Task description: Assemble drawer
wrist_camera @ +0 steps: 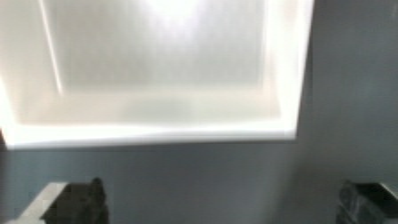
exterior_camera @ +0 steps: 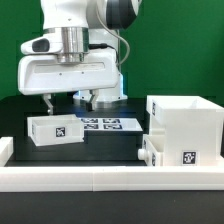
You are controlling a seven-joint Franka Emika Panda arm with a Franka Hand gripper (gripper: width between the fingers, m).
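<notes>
A small white drawer box (exterior_camera: 57,128) with a marker tag on its front stands on the dark table at the exterior view's left. My gripper (exterior_camera: 70,100) hangs just above and behind it, open and empty. In the wrist view the white box (wrist_camera: 169,70) fills the upper part, seen from above with its hollow inside showing. My gripper (wrist_camera: 224,205) is spread wide, with dark fingertips (wrist_camera: 80,200) at both lower corners and nothing between them. A larger white drawer case (exterior_camera: 185,125) stands at the exterior view's right, with a smaller white part (exterior_camera: 150,150) against its front left.
The marker board (exterior_camera: 105,124) lies flat on the table between the small box and the case. A long white wall (exterior_camera: 100,178) runs along the table's front edge, with a short white block (exterior_camera: 4,150) at the far left.
</notes>
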